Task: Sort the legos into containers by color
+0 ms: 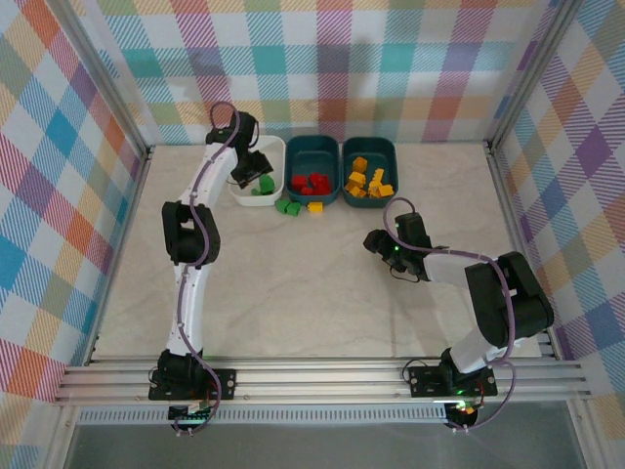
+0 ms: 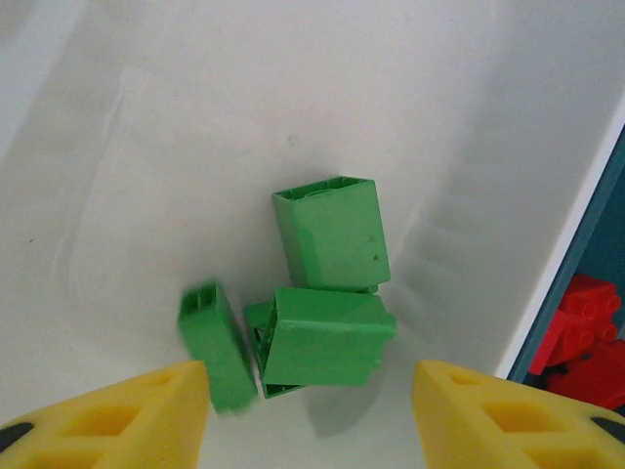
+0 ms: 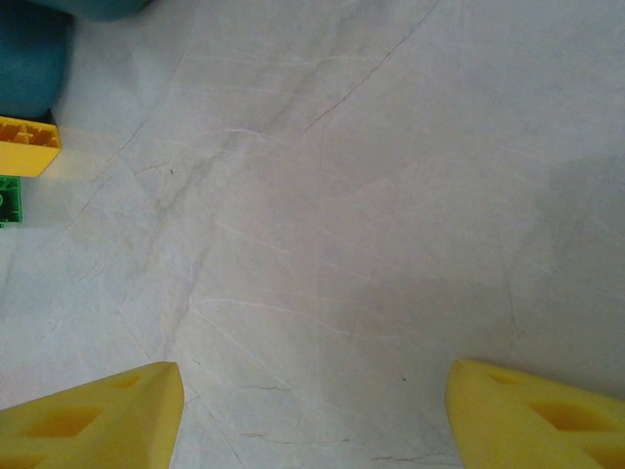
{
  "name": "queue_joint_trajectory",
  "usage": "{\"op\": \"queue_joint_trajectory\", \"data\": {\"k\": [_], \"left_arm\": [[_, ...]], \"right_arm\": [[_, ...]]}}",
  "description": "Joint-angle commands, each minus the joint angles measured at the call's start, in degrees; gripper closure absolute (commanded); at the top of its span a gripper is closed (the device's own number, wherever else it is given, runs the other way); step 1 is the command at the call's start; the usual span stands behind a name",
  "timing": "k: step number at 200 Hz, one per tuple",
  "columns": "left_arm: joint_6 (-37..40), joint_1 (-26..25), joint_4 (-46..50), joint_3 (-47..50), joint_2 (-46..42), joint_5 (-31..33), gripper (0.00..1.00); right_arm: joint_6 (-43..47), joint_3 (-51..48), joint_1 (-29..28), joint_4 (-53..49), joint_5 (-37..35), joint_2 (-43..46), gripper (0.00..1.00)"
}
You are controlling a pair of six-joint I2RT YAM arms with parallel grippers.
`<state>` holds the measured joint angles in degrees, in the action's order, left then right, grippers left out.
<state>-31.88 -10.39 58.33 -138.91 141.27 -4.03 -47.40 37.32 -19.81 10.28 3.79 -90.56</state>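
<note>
While the left pincer (image 1: 256,176) hangs inside the white tub (image 1: 280,161), its yellow fingers (image 2: 127,420) stand apart with no brick clamped between them: open.

Left wrist view: two green bricks (image 2: 332,234) lie bunched on the tub floor, just ahead of the fingers; a third, just let go, is still falling.
- The upper brick has its long axis roughly up-down the view, hollow underside toward the top.
- The second brick (image 2: 327,337) touches it from below, long axis across the view, hollow end to the left.
- The third brick (image 2: 217,344) is blurred and near upright, just beside the left finger. Contact cannot be told.

Top view: the middle teal tub (image 1: 314,154) holds red bricks (image 1: 312,183), and the right teal tub (image 1: 383,154) holds yellow-orange bricks (image 1: 366,181). On the counter (image 1: 322,293), just in front of the tubs, lie loose green bricks (image 1: 286,206) and a yellow brick (image 1: 314,206).

The right pincer (image 1: 376,241) sits low over bare counter, well apart from the tubs. Its fingers are wide apart with nothing between them: open. Its wrist view catches the yellow brick (image 3: 27,145) at the left edge, hollow side showing.
</note>
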Motion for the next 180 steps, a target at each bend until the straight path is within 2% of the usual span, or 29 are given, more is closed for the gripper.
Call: {"op": "queue_joint_trajectory", "data": {"k": [1, 15, 39, 56, 68, 90, 110, 131, 163, 180], "left_arm": [[0.9, -1.1, -0.8, 4.4, -6.1, -0.3, 0.43], [1.8, -4.0, -4.4, 13.1, -12.1, 1.6, 0.4], [6.4, -11.2, -9.8, 27.0, -20.1, 9.2, 0.32], [10.6, -15.7, -13.0, 33.1, -21.9, 13.9, 0.29], [11.6, -17.5, -13.2, 33.8, -20.6, 15.4, 0.28], [10.4, -18.1, -13.4, 33.8, -18.8, 17.3, 0.28], [9.1, -18.2, -15.6, 35.4, -19.6, 15.0, 0.28], [8.0, -18.4, -17.7, 39.3, -21.3, 15.5, 0.31], [5.9, -18.3, -23.2, 50.0, -26.5, 18.4, 0.37], [4.6, -17.5, -24.5, 54.1, -28.6, 20.2, 0.48]], "right_arm": [[0.2, 1.3, 0.3, 1.1, 0.7, -1.8, 0.28], [0.1, 1.3, 0.3, 1.1, 0.7, -1.9, 0.28], [-0.1, 1.6, 0.3, 1.4, 1.1, -2.6, 0.27], [-0.3, 1.8, 0.3, 1.5, 1.8, -3.1, 0.28], [-0.5, 1.7, 0.3, 1.8, 2.2, -3.4, 0.28], [-0.4, 1.8, 0.3, 1.7, 2.1, -3.4, 0.28], [0.0, 1.8, 0.3, 1.3, 1.5, -3.0, 0.27], [0.1, 1.8, 0.3, 1.2, 1.4, -2.9, 0.27], [-0.5, 2.3, 0.3, 1.7, 2.6, -4.6, 0.27], [-0.6, 2.3, 0.3, 2.0, 3.1, -5.1, 0.28]]}}
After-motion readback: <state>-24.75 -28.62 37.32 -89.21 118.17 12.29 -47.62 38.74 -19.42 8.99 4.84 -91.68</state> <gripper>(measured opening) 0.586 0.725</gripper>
